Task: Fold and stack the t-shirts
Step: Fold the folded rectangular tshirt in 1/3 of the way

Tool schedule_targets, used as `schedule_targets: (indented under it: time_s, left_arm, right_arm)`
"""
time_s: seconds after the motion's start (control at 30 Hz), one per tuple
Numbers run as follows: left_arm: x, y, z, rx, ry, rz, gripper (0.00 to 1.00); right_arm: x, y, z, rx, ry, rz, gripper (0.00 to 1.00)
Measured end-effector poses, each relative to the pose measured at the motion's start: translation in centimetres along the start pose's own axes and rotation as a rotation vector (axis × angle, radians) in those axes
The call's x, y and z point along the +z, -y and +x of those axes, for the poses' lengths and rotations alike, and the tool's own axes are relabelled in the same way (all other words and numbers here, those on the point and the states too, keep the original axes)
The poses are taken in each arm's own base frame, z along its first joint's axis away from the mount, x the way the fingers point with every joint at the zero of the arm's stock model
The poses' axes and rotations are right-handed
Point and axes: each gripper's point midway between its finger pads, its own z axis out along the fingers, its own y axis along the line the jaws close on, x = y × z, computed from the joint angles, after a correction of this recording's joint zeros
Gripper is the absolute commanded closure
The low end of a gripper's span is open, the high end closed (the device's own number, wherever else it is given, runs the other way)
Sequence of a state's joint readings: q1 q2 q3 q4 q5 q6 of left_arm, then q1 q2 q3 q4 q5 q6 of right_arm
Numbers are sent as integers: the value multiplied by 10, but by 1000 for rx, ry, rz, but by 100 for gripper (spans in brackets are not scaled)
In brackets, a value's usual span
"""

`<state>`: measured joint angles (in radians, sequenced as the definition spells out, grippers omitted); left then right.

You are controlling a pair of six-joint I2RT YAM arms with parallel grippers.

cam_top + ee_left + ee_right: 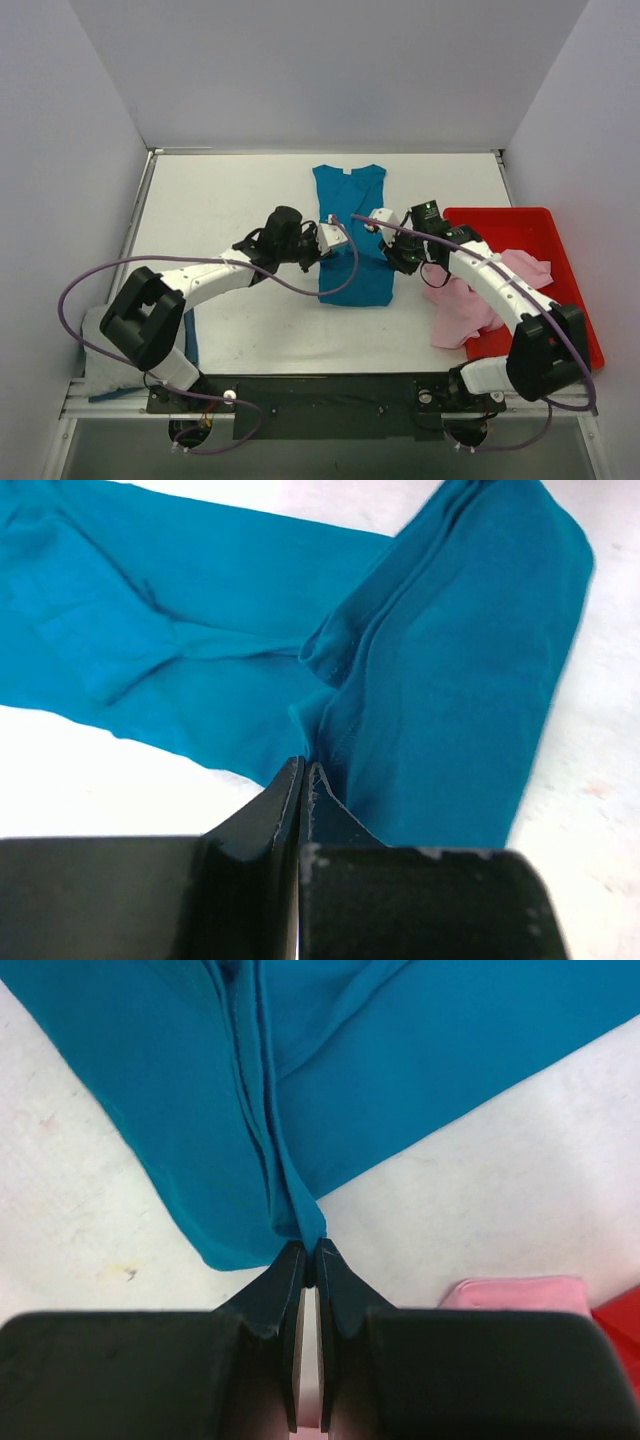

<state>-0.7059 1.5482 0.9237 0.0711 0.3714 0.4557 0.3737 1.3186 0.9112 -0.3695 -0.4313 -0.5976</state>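
Note:
The teal-blue t-shirt (355, 262) lies in the middle of the table, folded into a narrow strip with its collar at the far end. My left gripper (338, 233) is at its left edge, shut on a raised fold of the teal cloth (420, 680); the jaws (304, 768) meet on it. My right gripper (379, 226) is at its right edge, shut on a pinched ridge of the same shirt (180, 1080), fingertips (310, 1252) closed on it. The pale pink t-shirt (470, 300) lies crumpled at the right. The light grey t-shirt (105, 345) lies at the near left corner.
A red plastic tray (530, 235) sits at the right; the pink shirt hangs over its near left edge, and a pink corner (515, 1292) shows in the right wrist view. A dark blue strip (190, 340) borders the grey shirt. White walls enclose the table.

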Motion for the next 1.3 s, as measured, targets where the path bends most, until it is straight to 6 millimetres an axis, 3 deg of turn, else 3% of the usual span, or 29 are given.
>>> schedule_targets:
  time_s: [0.23, 0.43, 0.63, 0.77, 0.8, 0.83, 0.9, 0.97, 1.07, 1.2, 1.3]
  left_arm:
    - [25, -44, -8, -18, 1, -49, 100]
    - [37, -60, 2, -34, -24, -71, 100]
    - [46, -66, 24, -54, -77, -93, 100]
    - [49, -72, 28, -52, -84, -123, 100]
    - [49, -74, 27, -48, -79, -132, 94]
    - [49, -76, 24, -41, -70, -141, 75]
    - [50, -81, 20, -19, -49, -163, 53]
    - [50, -87, 17, 5, -29, -193, 45]
    - [48, -97, 18, 23, -36, -242, 43]
    - [43, -111, 4, 34, -42, -264, 57]
    - [36, -104, -17, 64, 7, -143, 59]
  right_arm:
    - [26, 35, -16, 38, -20, -10, 100]
    - [51, 64, -17, 89, -54, -17, 100]
    - [64, 73, -15, 108, -73, -32, 100]
    - [68, 72, -12, 118, -86, -44, 100]
    - [69, 72, -13, 122, -87, -45, 99]
    - [70, 74, -15, 128, -86, -43, 91]
    - [74, 79, -17, 147, -88, -37, 76]
    - [78, 86, -16, 175, -102, -17, 68]
    - [76, 100, -12, 225, -128, 37, 63]
    - [62, 116, -32, 308, -75, 83, 62]
    - [43, 96, -46, 284, 27, 11, 60]
